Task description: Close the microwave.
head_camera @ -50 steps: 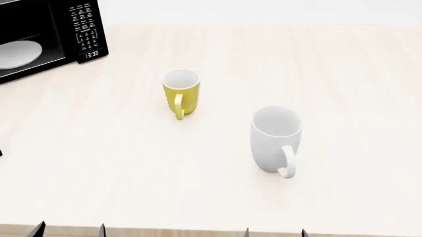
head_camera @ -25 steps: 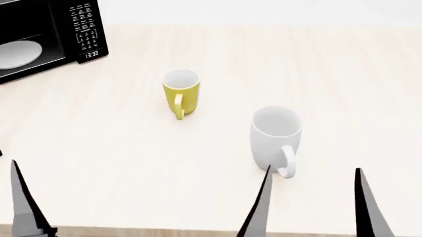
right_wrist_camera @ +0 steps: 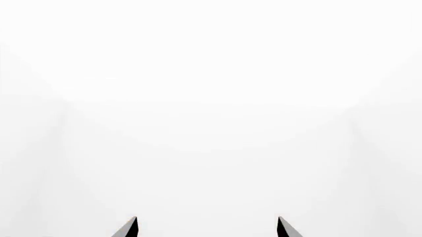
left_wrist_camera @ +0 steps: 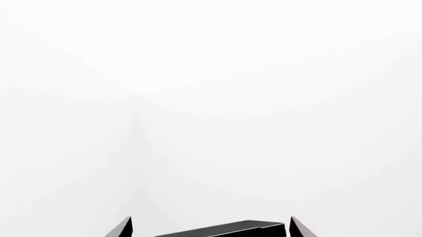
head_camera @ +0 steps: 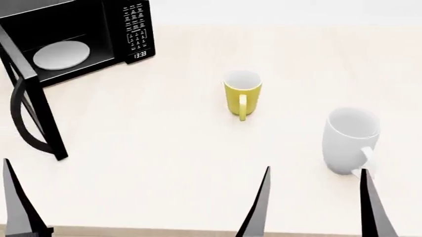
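The black microwave (head_camera: 79,29) stands at the table's far left. Its door (head_camera: 29,98) is swung wide open toward me, with the curved handle on its left side. The white turntable plate (head_camera: 61,54) shows inside, and the keypad and clock (head_camera: 137,32) are on its right. My left gripper (left_wrist_camera: 211,220) is open and empty; one of its fingers (head_camera: 17,205) shows at the head view's bottom left, short of the door. A black edge (left_wrist_camera: 224,230) shows low between its fingertips. My right gripper (head_camera: 316,207) is open and empty in front of the table; it also shows in the right wrist view (right_wrist_camera: 207,221).
A yellow mug (head_camera: 242,91) stands upright mid-table. A white mug (head_camera: 349,140) stands at the right, close to my right gripper's outer finger (head_camera: 372,210). The light wooden table (head_camera: 165,163) has its front edge along the bottom. Both wrist views face white walls.
The head view has swung left: the mugs and microwave sit further right in it, and the open door is now in view. Both grippers' fingers rose into view from the bottom edge.
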